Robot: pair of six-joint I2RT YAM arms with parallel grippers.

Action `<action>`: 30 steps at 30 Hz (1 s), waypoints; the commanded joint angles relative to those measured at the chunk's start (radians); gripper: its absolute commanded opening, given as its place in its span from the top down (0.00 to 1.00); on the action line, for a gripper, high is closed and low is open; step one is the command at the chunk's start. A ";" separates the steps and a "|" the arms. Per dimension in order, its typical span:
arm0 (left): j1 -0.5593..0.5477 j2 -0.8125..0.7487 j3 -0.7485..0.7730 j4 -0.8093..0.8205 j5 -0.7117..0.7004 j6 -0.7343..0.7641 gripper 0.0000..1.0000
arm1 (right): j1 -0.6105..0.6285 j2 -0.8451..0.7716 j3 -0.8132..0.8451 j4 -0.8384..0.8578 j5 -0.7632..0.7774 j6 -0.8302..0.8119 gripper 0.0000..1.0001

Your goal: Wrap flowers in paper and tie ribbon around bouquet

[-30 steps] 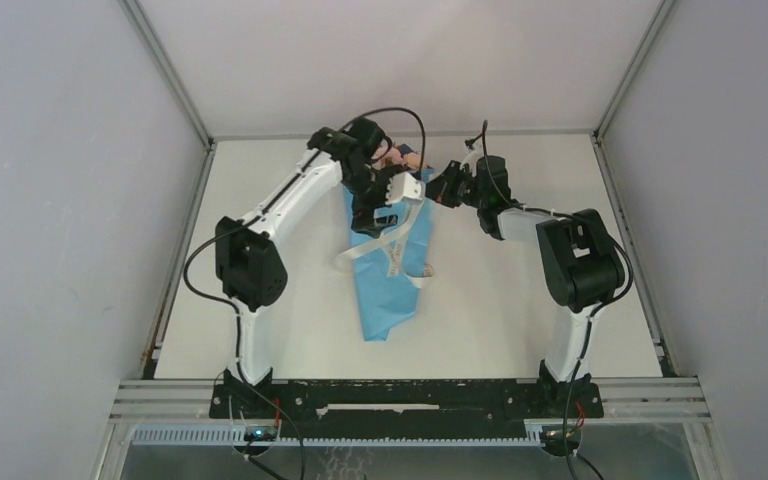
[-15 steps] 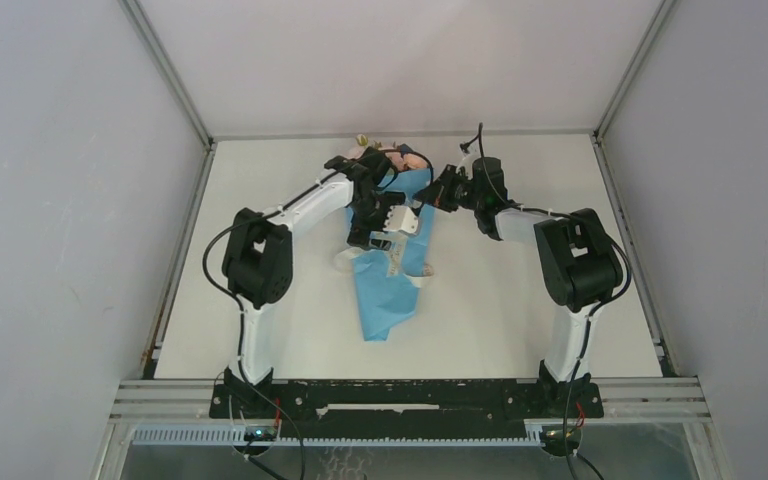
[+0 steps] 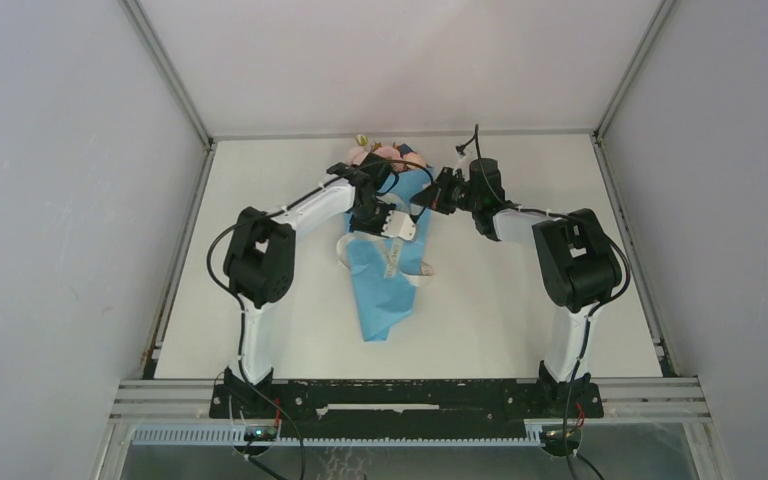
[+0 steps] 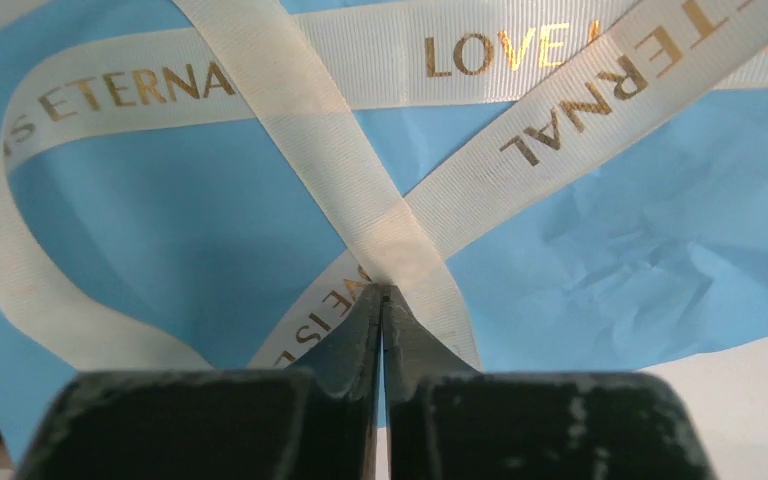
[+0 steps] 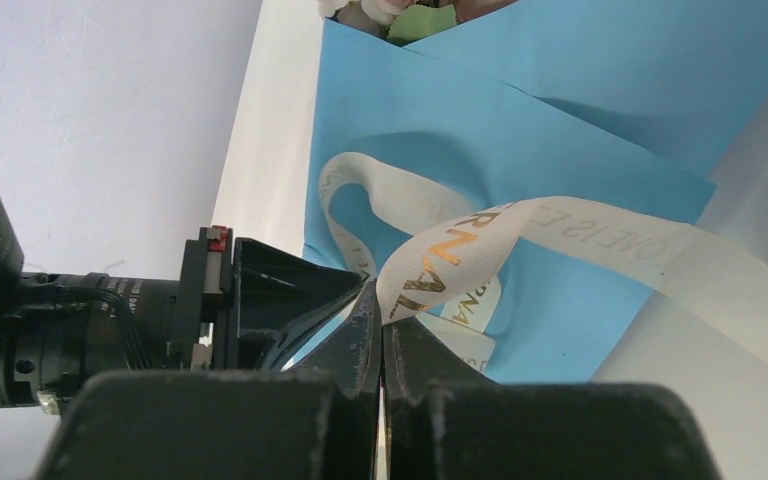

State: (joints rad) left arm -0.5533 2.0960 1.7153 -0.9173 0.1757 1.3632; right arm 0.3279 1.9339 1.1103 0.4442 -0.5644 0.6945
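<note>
The bouquet lies on the tabletop, blooms toward the far wall. The left claw is clenched on the ribbon where its strands cross; the right claw pinches another stretch.

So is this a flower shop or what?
Probably not a shop: it looks like a robot test booth. Grey panel walls in a metal frame box in a white table, and two black-and-white robot arms pinch a cream fabric ribbon over a light-blue paper cone bouquet.
</note>
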 commanded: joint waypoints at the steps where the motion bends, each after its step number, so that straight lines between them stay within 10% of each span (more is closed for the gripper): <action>1: 0.001 -0.029 -0.012 -0.014 -0.011 0.015 1.00 | 0.004 -0.027 0.043 0.028 -0.022 0.006 1.00; 20: 0.008 -0.146 0.240 -0.292 0.173 -0.174 0.98 | 0.056 -0.014 0.043 0.057 -0.098 0.063 1.00; 24: 0.012 -0.080 0.190 -0.192 0.058 -0.029 0.35 | 0.052 0.002 0.044 0.073 -0.105 0.078 1.00; 30: 0.032 0.034 0.257 -0.175 0.105 0.112 0.18 | 0.048 0.009 0.043 0.057 -0.091 0.058 1.00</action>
State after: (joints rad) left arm -0.5369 2.0762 1.9327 -1.1206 0.2680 1.3334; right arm 0.3782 1.9343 1.1194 0.4751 -0.6556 0.7578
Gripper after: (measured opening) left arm 0.798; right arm 0.006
